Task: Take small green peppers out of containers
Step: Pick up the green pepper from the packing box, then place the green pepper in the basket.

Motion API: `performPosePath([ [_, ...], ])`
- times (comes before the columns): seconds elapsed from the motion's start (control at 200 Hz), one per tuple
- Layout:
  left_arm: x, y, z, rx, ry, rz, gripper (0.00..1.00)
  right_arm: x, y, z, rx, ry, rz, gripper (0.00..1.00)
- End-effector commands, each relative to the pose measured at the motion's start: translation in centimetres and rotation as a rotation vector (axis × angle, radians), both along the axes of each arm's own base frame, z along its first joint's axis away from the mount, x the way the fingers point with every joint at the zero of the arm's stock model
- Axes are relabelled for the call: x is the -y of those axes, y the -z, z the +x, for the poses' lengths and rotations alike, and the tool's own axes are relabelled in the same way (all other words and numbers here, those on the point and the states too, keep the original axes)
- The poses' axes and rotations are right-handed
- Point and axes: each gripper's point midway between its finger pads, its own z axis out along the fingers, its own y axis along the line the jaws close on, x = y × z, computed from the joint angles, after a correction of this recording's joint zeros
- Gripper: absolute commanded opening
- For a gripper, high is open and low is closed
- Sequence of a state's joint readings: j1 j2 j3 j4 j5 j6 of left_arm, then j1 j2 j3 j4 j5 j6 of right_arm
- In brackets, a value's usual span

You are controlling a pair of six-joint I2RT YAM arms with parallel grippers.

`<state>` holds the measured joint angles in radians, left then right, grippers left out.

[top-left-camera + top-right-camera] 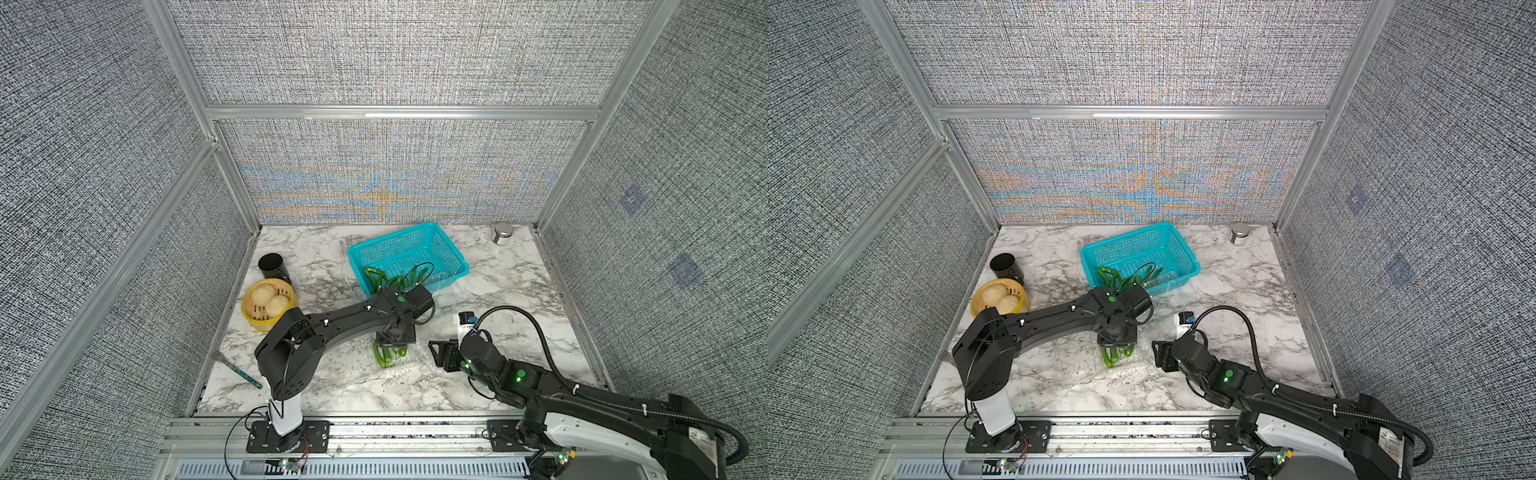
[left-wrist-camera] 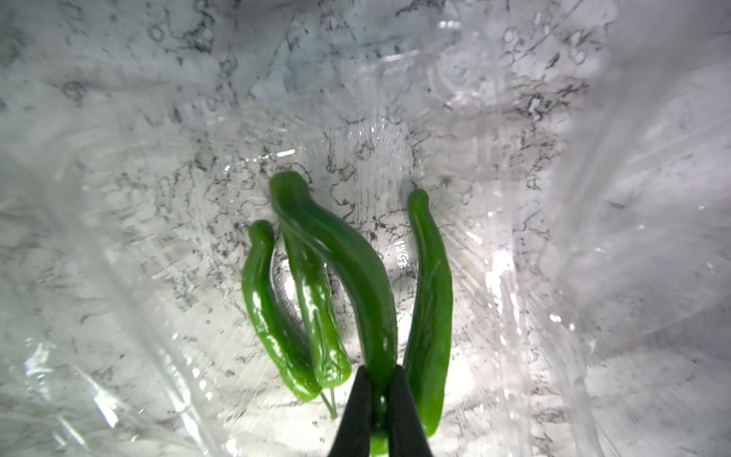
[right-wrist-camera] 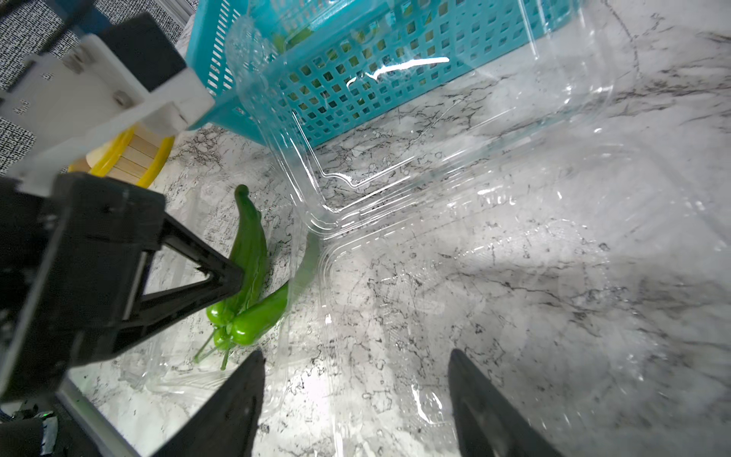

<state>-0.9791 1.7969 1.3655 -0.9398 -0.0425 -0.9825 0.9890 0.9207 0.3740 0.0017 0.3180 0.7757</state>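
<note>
Pinching one glossy pepper [image 2: 348,257] near its end, left claw [image 2: 377,378] cd slip off; right claw [image 3: 356,356] alongside gapes, empty.

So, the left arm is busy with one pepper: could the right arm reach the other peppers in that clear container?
Probably not yet: the left end effector, shut on one pepper, crowds the other peppers. The right end effector is open and close by.
</note>
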Motion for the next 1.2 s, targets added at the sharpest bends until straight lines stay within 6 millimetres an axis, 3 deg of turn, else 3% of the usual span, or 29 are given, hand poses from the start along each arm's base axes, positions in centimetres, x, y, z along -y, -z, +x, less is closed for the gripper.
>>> performPosePath([
  [0.0,-1.3,-1.6,-1.0,-0.025,0.022,0.029,0.00,0.2,-0.1,0.2,0.012,0.017,0.001,0.73],
  [0.2,-1.7,-6.1,-0.5,0.030,0.054,0.018,0.00,0.2,-0.1,0.4,0.016,0.017,0.005,0.73],
  [0.445,-1.1,-12.6,2.5,0.116,0.097,-0.019,0.00,-0.2,-0.6,0.7,0.023,0.008,0.006,0.73],
  [0.641,-1.3,-17.0,8.3,0.258,0.087,-0.074,0.00,-0.1,-1.2,1.0,0.033,0.005,0.004,0.73],
  [0.761,-0.1,-18.2,12.9,0.385,0.106,-0.170,0.00,-0.1,-1.3,1.1,0.030,0.004,0.005,0.73],
  [0.851,0.5,-17.8,16.1,0.428,0.083,-0.221,0.00,-0.2,-1.4,1.1,0.027,0.000,0.007,0.73],
  [0.981,0.9,-14.7,19.4,0.403,0.061,-0.205,0.00,0.0,-1.3,1.0,0.023,0.003,0.005,0.73],
  [1.076,1.3,-9.6,21.0,0.329,0.048,-0.154,0.00,0.2,-1.3,1.0,0.020,0.006,0.002,0.73],
  [1.196,1.1,-4.9,22.2,0.252,0.014,-0.141,0.00,0.6,-1.4,0.9,0.018,0.013,0.002,0.73],
])
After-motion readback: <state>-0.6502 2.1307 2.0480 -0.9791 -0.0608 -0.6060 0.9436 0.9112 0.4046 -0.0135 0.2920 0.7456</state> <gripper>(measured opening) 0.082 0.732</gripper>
